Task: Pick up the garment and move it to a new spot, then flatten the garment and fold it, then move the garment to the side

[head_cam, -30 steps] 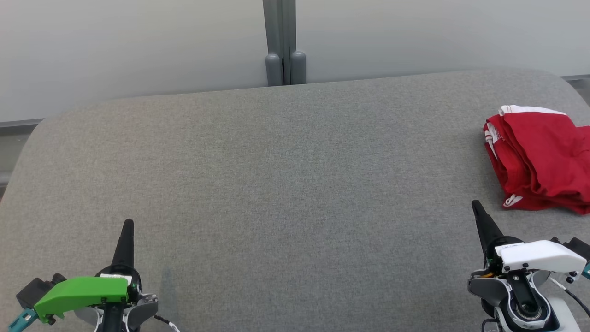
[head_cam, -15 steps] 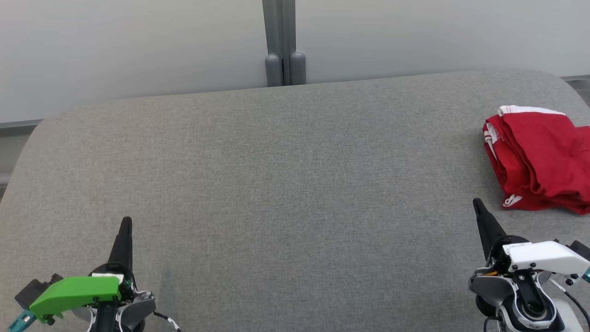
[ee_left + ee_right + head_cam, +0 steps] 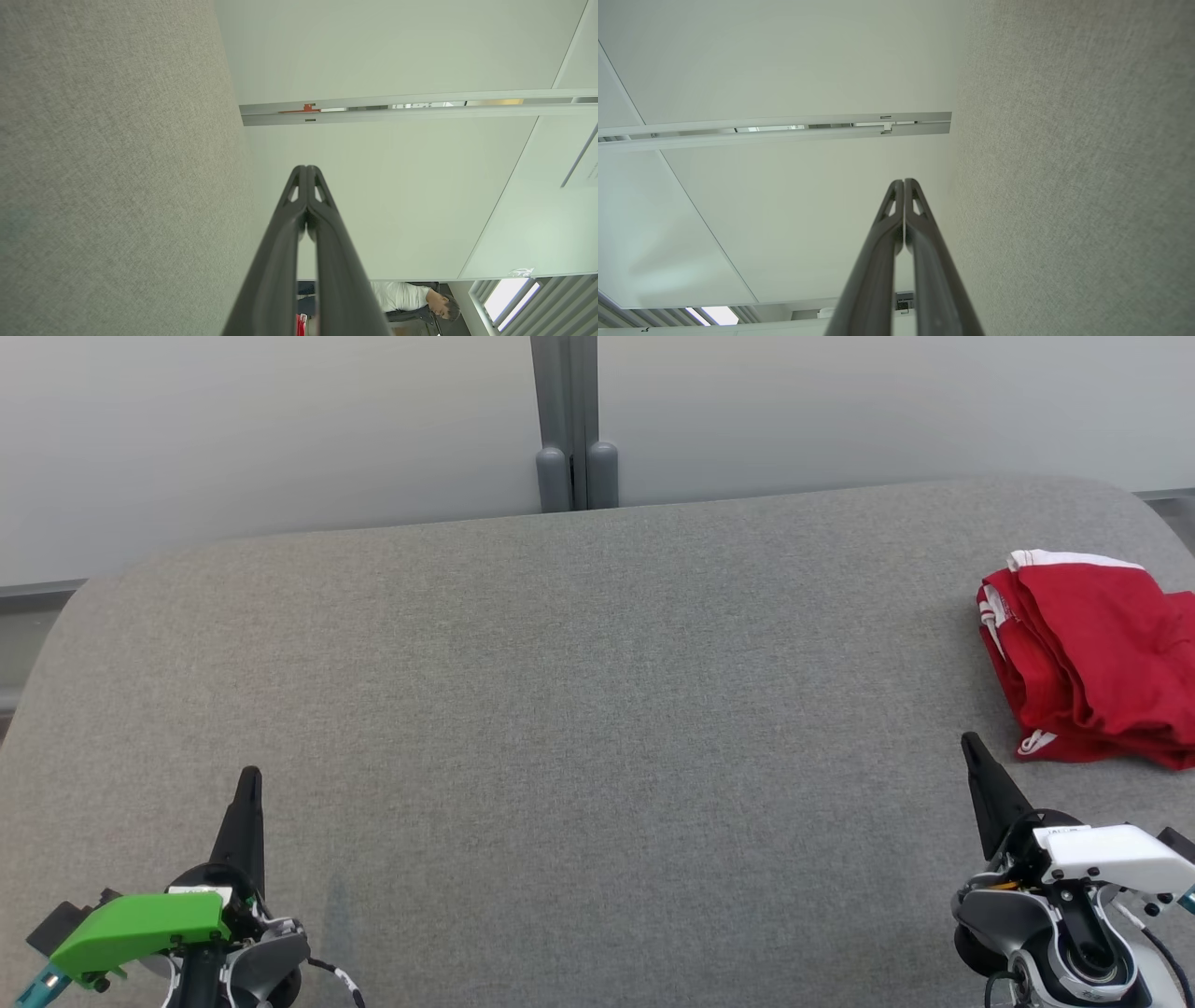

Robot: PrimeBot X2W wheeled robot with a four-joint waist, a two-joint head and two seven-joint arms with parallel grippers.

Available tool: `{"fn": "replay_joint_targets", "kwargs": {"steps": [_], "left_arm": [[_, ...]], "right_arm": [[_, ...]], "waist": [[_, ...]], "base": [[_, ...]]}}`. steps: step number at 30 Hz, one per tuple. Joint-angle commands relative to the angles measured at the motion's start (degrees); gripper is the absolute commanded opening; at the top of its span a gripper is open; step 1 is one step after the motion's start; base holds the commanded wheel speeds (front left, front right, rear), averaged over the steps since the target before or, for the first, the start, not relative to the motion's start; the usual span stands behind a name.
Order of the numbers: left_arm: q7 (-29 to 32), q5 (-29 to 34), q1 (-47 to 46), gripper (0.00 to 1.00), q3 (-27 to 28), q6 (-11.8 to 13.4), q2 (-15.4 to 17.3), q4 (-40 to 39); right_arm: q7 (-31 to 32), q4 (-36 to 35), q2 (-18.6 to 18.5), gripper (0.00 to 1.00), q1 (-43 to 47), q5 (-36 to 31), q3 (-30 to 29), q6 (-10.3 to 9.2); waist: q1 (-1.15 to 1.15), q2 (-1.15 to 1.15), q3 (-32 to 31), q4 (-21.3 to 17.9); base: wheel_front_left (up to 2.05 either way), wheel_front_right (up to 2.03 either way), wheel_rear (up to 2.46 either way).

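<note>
View from the robot's head, looking down on a wide grey fabric-covered tabletop (image 3: 579, 691) with a pale wall and a grey post (image 3: 569, 420) behind it. The red garment (image 3: 1092, 663), trimmed in white, lies at the far right of the frame, partly cut off by the edge. It is gathered into a loose stack of layers rather than spread flat. The left hand (image 3: 248, 782), under a green cover, sits at the lower left. The right hand (image 3: 973, 749), under a white cover, sits at the lower right, near the garment's lower corner but apart from it. Both hands are clenched with nothing in them, and each wrist view shows its dark fingers pressed together: left hand (image 3: 307, 171), right hand (image 3: 904, 184). A person (image 3: 411, 298) is seated in the background of the left wrist view. The garment looks folded and set to the side, so the task appears to be at or near its end, with both hands parked. If more handling is needed, the right hand is the nearer one; it would have to open and reach up and right to the cloth.
</note>
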Motion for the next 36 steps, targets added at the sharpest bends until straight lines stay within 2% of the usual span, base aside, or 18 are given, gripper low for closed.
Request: {"fn": "replay_joint_targets", "kwargs": {"steps": [1,36], "left_arm": [[0.3,-1.0,-0.9,0.0,0.3,-0.4,0.4,-0.3],[0.3,-0.8,-0.8,0.0,0.3,-0.4,0.4,-0.2]], "right_arm": [[0.2,-0.4,0.0,0.0,0.6,1.0,-0.2,0.02],[0.2,-0.4,0.0,0.0,0.5,0.8,-0.1,0.02]], "waist": [[0.0,0.0,0.0,0.0],[0.0,0.0,0.0,0.0]], "base": [[0.0,0.0,0.0],[0.0,0.0,0.0]]}}
